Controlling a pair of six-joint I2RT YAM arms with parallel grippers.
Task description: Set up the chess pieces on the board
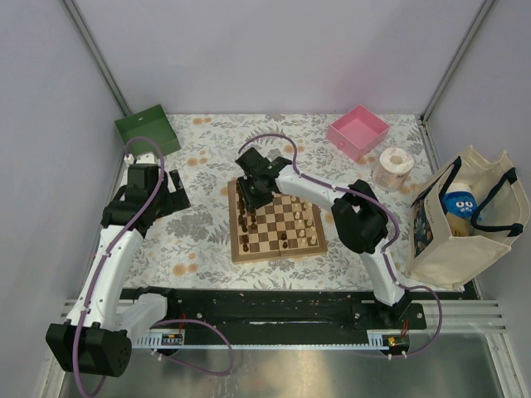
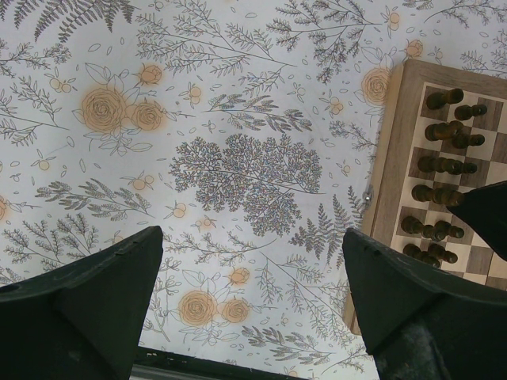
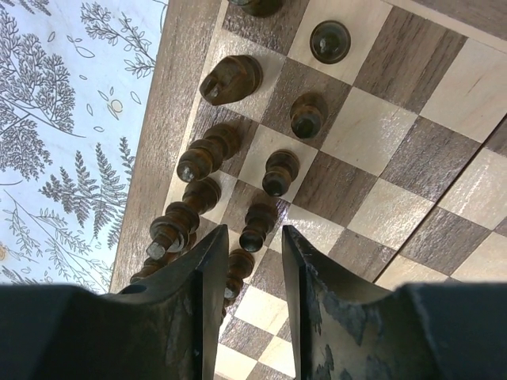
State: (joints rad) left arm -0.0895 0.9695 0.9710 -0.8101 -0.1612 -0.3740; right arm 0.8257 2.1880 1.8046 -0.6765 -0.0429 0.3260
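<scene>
The board (image 1: 274,254) lies in the middle of the floral cloth. Dark chess pieces (image 1: 246,220) stand in two columns along its left side, and more pieces, some pale (image 1: 310,225), stand across its middle and right. My right gripper (image 1: 253,192) hovers over the dark columns. In the right wrist view its fingers (image 3: 253,231) stand a little apart with nothing between them, and a dark pawn (image 3: 255,226) stands just beyond the left finger. My left gripper (image 1: 170,199) is wide open (image 2: 252,236) and empty above the cloth, left of the board's edge (image 2: 392,150).
A green box (image 1: 148,130) stands at the back left and a pink box (image 1: 358,131) at the back right. A paper roll (image 1: 392,168) and a cream tote bag (image 1: 465,220) stand at the right. A black rail (image 1: 274,311) runs along the near edge.
</scene>
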